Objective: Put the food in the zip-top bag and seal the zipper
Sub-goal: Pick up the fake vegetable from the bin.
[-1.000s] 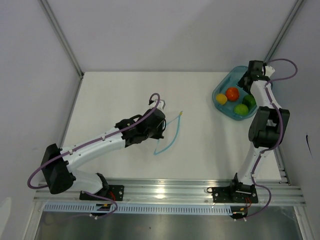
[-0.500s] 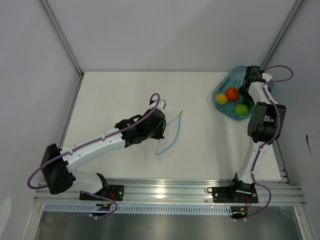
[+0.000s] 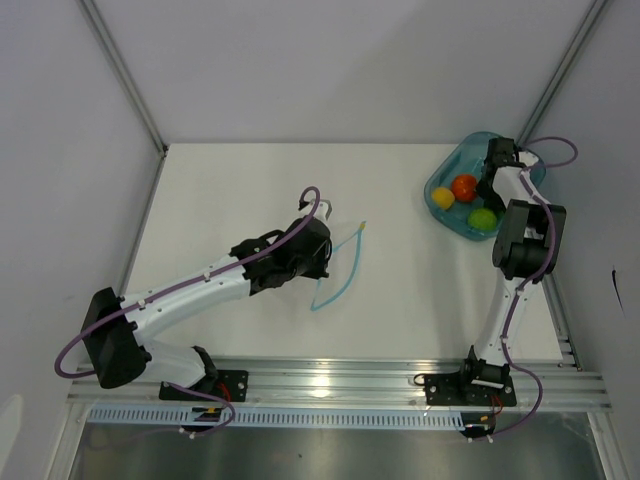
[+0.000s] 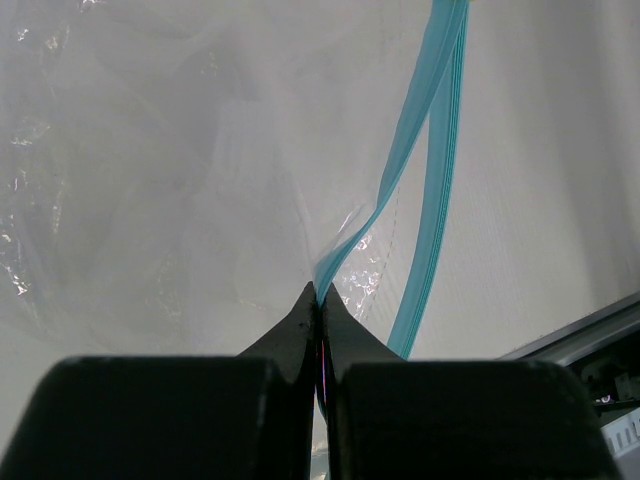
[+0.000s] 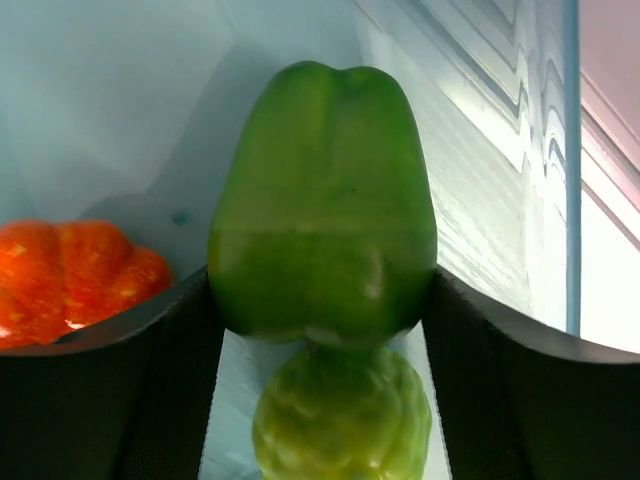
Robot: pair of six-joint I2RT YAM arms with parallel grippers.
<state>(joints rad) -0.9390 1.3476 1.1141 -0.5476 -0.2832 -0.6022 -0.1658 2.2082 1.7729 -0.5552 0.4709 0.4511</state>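
Pinching the zipper (image 4: 432, 150) with my left gripper (image 4: 320, 300) closed tight holds the bag (image 4: 150, 200) mouth apart; my right gripper (image 5: 322, 300) squeezes the pepper (image 5: 322, 190) in the bowl (image 5: 100, 90), to lift it.

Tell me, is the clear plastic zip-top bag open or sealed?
Open: the clear zip-top bag's two blue-teal zipper strips run apart in the left wrist view; the left fingers pinch one.
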